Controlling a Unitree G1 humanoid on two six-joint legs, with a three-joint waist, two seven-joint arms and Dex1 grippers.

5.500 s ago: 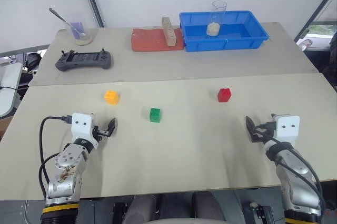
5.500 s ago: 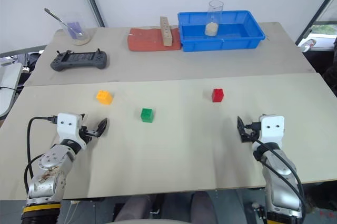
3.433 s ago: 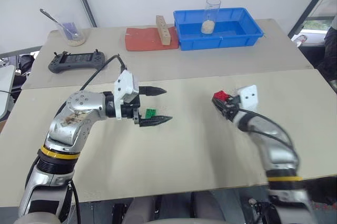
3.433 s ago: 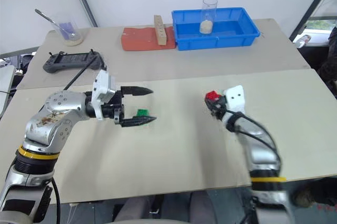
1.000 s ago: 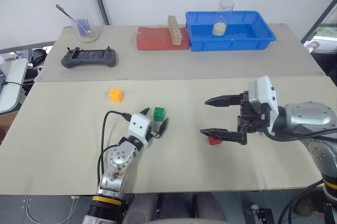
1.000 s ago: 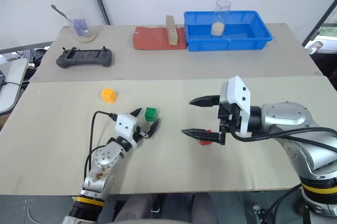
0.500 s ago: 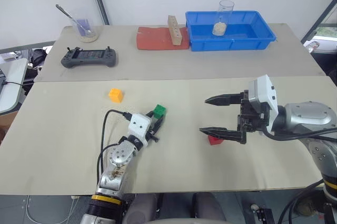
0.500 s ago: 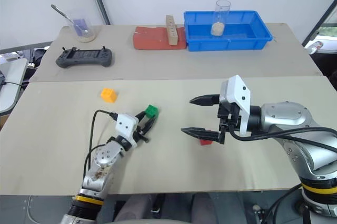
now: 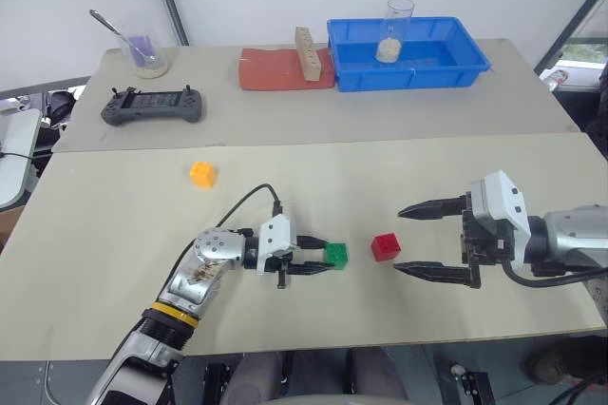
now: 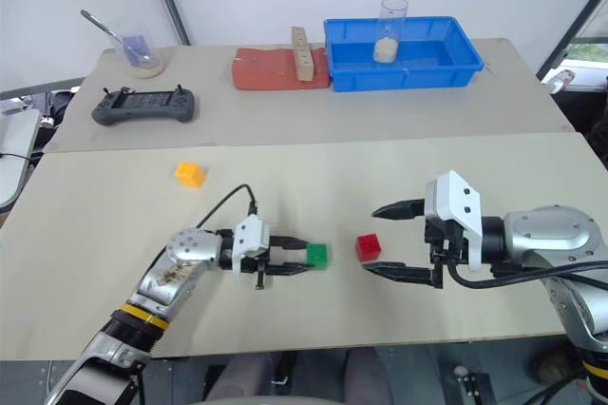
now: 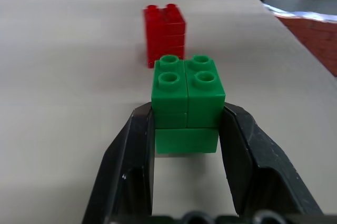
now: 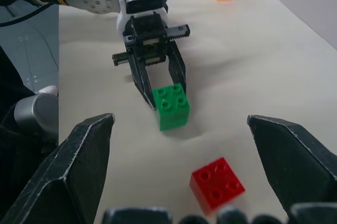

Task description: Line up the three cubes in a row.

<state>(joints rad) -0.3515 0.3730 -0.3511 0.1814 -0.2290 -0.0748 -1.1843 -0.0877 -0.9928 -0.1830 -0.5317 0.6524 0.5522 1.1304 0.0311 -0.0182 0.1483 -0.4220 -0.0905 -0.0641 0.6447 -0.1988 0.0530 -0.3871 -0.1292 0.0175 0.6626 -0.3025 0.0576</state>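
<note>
The green cube (image 9: 336,253) is pinched between the two black fingers of the left end effector (image 9: 323,265), which is laid nearly level over the desk (image 9: 313,177) and pointed toward the robot's right. In the left wrist view the cube is seen clamped on both sides near its lower half, studs up, with the fingers (image 11: 131,150) pressed against its flanks. Whether the cube rests on the desk or is lifted slightly cannot be told.

The red cube (image 9: 385,246) is set on the desk just beside the green one, on its right, with a small gap between them. The orange-yellow cube (image 9: 201,173) is placed well apart from the other two, farther back and to the left.

The right end effector (image 9: 418,239) is held to the right of the red cube with its fingers spread wide, and nothing is gripped between them; the red cube lies near its fingertips but apart from them.

Along the far side of the desk, a handheld controller (image 9: 152,106), a red mat (image 9: 275,72) with a tan wooden block (image 9: 306,53), and a blue tray (image 9: 408,53) are seen.
</note>
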